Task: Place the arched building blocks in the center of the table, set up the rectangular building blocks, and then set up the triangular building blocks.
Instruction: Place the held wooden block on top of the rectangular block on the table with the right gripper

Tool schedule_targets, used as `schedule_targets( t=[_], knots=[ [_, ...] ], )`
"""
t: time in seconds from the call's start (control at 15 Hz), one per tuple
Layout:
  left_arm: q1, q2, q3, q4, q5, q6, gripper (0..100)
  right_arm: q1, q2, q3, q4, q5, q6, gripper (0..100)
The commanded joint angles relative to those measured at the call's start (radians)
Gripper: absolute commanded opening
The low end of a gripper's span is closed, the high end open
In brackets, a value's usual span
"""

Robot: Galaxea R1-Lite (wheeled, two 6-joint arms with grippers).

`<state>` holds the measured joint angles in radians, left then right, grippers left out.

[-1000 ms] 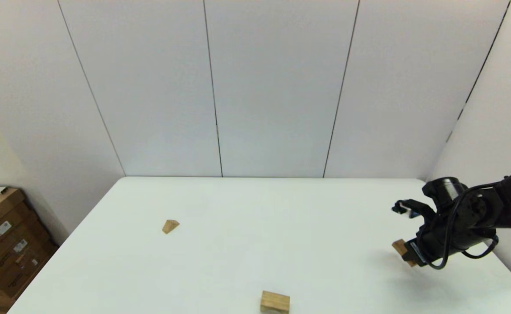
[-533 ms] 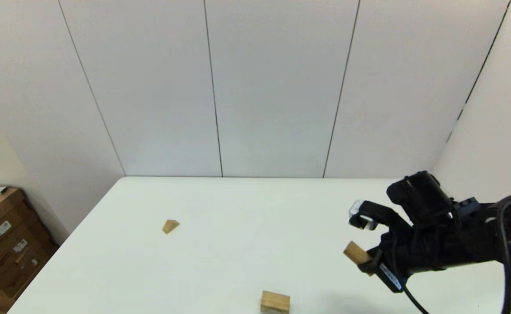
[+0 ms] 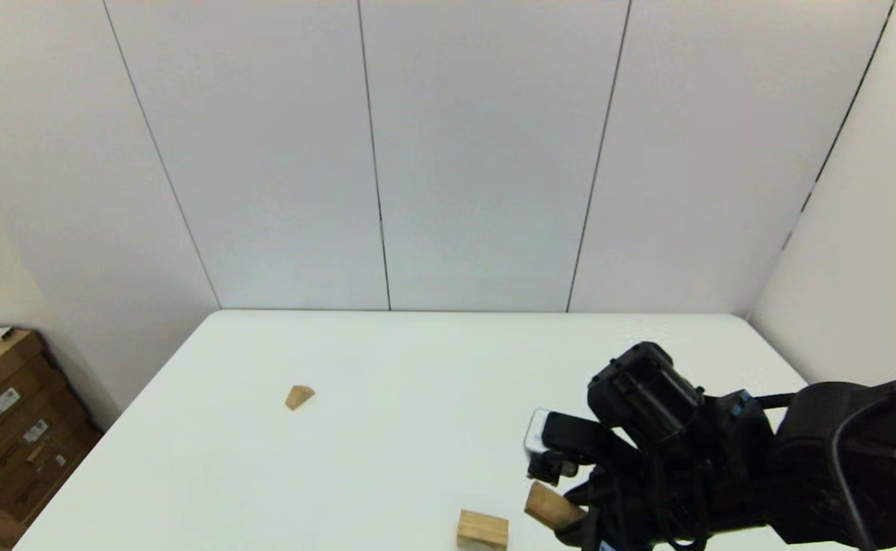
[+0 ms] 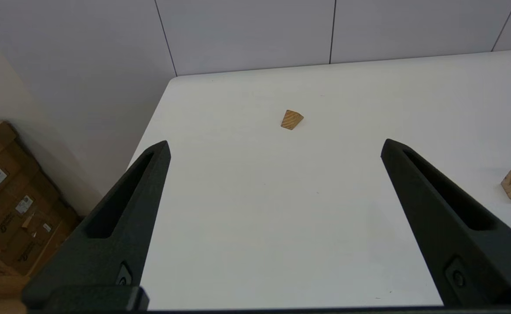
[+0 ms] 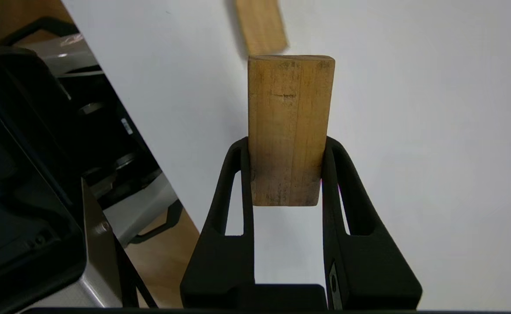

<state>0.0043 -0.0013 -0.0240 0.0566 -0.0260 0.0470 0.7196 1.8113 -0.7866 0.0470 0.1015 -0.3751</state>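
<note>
White table (image 3: pixel 386 428), right tool (image 5: pixel 286 174) clamped on the rectangular block (image 5: pixel 289 126) beside the arched block (image 3: pixel 483 529).

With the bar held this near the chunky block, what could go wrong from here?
1. The right gripper clamps only one end of the rectangular block; most of it juts out, so it may pivot on touchdown.
2. The arched block lies close beside it near the table edge; a low approach could knock it.

Bare lab corner: white panel walls (image 3: pixel 478 153), plain white table (image 3: pixel 386 428), stacked cardboard boxes (image 3: pixel 4 436).
</note>
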Motion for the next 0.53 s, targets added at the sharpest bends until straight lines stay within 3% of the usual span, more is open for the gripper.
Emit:
schedule_targets(
  t=[0.07, 0.33, 0.53],
  knots=[
    [0.000, 0.001, 0.001, 0.000, 0.000, 0.004, 100, 0.060, 0.160, -0.082, -0.013, -0.011, -0.004, 0],
    [0.000, 0.001, 0.001, -0.001, 0.001, -0.004, 100, 0.097, 0.250, -0.177, 0.004, -0.014, -0.005, 0],
    [0.000, 0.001, 0.001, -0.001, 0.001, -0.001, 100, 0.103, 0.310, -0.275, 0.120, -0.013, -0.001, 0]
  ],
)
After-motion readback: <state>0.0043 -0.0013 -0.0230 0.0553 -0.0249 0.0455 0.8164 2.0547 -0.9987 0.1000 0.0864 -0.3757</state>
